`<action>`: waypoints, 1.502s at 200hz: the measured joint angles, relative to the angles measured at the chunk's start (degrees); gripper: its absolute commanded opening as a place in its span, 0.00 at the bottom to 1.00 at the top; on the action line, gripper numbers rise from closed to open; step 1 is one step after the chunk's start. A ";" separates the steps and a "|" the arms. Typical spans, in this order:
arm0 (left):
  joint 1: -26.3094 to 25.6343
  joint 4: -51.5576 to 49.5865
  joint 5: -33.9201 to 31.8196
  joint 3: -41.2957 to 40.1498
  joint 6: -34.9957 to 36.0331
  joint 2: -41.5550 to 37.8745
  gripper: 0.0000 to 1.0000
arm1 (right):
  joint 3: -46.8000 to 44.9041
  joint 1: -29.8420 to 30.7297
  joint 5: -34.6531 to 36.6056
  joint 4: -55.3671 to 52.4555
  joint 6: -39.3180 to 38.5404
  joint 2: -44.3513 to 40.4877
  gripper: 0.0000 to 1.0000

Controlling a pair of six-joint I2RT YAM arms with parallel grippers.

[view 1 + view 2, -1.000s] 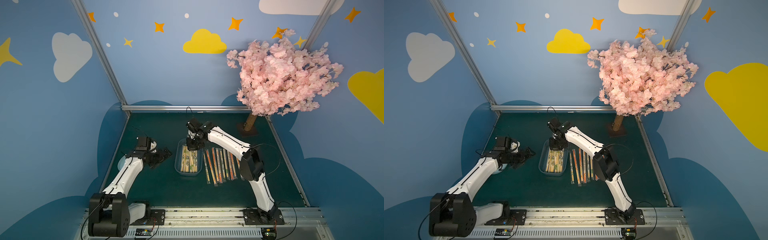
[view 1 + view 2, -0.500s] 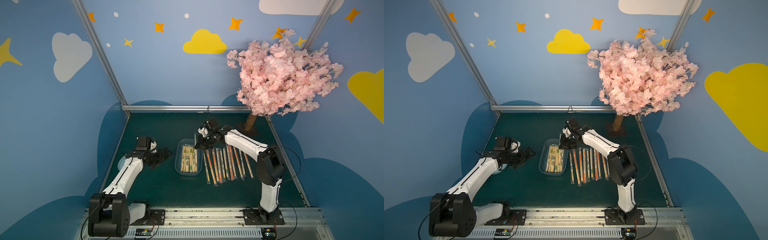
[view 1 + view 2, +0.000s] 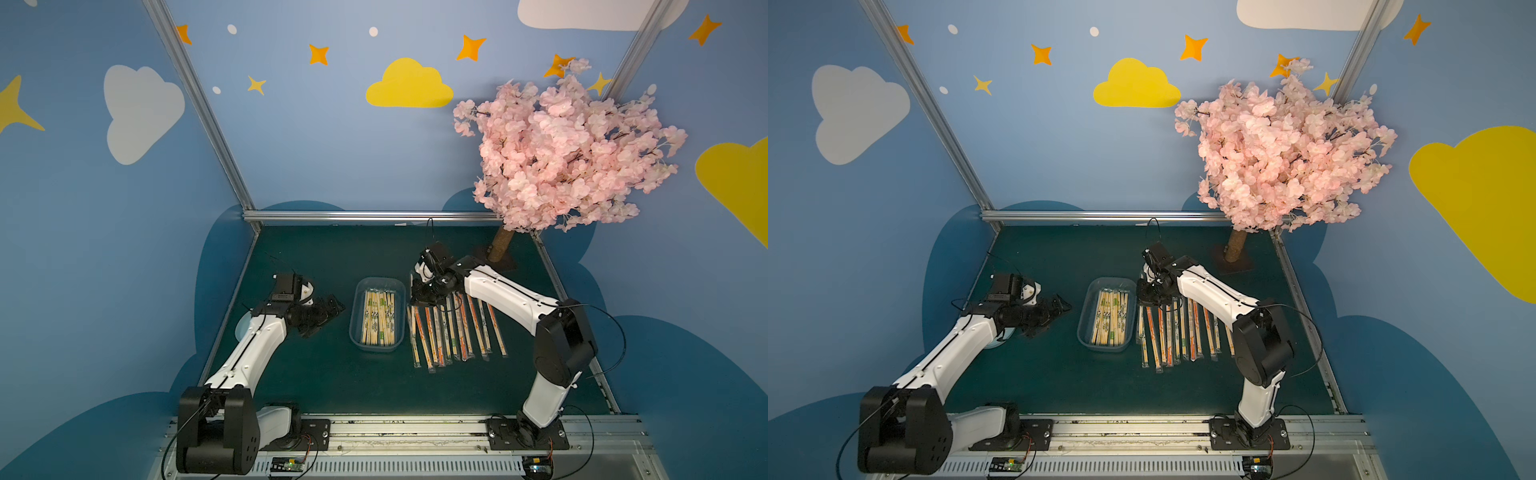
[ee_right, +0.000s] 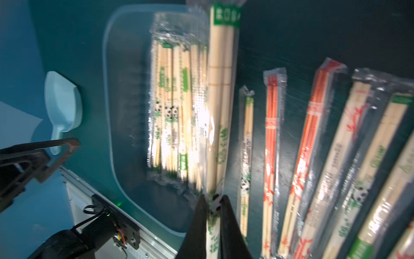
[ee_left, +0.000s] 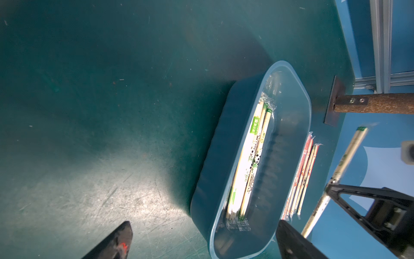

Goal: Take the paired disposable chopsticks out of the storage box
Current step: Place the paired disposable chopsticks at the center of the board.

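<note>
The right gripper [image 4: 213, 201] is pinched shut on one sleeved pair [image 4: 220, 101], holding it around the middle so both ends jut out past the fingertips. The left wrist view shows the pair lifted clear of the table [image 3: 332, 386]. In a top view, with the box [image 3: 376, 347] as the clock's centre, this gripper sits at about 2 o'clock, just outside the box's far right corner. It is above the far ends of a row [image 3: 453, 332] of pairs laid side by side at 3 o'clock. More chopsticks [image 3: 378, 318] lie packed lengthwise in the box, nearly filling its floor. The left gripper [image 3: 326, 313] is spread wide and empty at 9 o'clock, near the box but apart from it, with a pale scoop [image 4: 62, 103] beyond it. Each pair is probably very light and stiff, though thin enough to snap if bent. The slick, crinkly sleeve could let it slide or swing in the grip. A hold across the wood, not the loose sleeve tail, looks safest.
</note>
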 measured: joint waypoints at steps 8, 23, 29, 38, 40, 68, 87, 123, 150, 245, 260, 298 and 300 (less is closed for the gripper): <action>0.00 0.00 0.02 0.00 0.00 0.00 1.00 | -0.31 0.11 1.29 -0.92 -0.55 0.02 0.00; 0.00 0.00 0.02 0.00 0.00 0.00 1.00 | -0.44 0.74 3.76 -2.80 -1.38 0.02 0.00; 0.00 0.00 0.02 0.00 0.00 0.00 1.00 | -0.44 1.09 4.50 -3.34 -1.62 0.02 0.00; 0.00 0.00 0.02 0.00 0.00 0.00 1.00 | -0.44 1.73 5.44 -4.09 -1.79 0.13 0.00; 0.00 0.00 0.02 0.00 0.00 0.00 1.00 | -0.44 1.86 5.66 -4.20 -1.84 0.13 0.00; 0.00 0.00 0.02 0.00 -0.02 0.00 1.00 | -0.39 3.98 7.04 -5.38 -1.79 1.49 0.00; 0.00 0.00 0.02 0.00 -0.02 0.00 1.00 | 0.48 5.40 7.15 -5.97 -1.62 4.13 0.00; 0.00 0.00 0.00 0.00 -0.02 0.00 1.00 | 5.35 8.07 6.01 -6.49 -0.83 11.02 0.00; 0.00 -0.02 0.02 0.00 -0.02 0.00 1.00 | 9.33 9.09 3.85 -6.05 0.57 14.01 0.00; 0.00 -0.07 0.09 0.07 -0.02 -0.55 1.00 | 13.11 10.32 3.39 -4.31 4.76 17.46 0.00; 0.00 -0.07 0.13 0.11 -0.04 -0.57 1.00 | 11.61 10.32 4.44 -4.68 4.98 17.31 0.00; 0.00 -0.07 0.24 0.11 -0.07 -0.57 1.00 | 9.29 10.47 6.38 -5.49 6.16 17.27 0.05; 0.00 -0.07 0.24 0.11 -0.07 -0.57 1.00 | 9.25 10.49 6.47 -5.53 6.19 17.27 0.07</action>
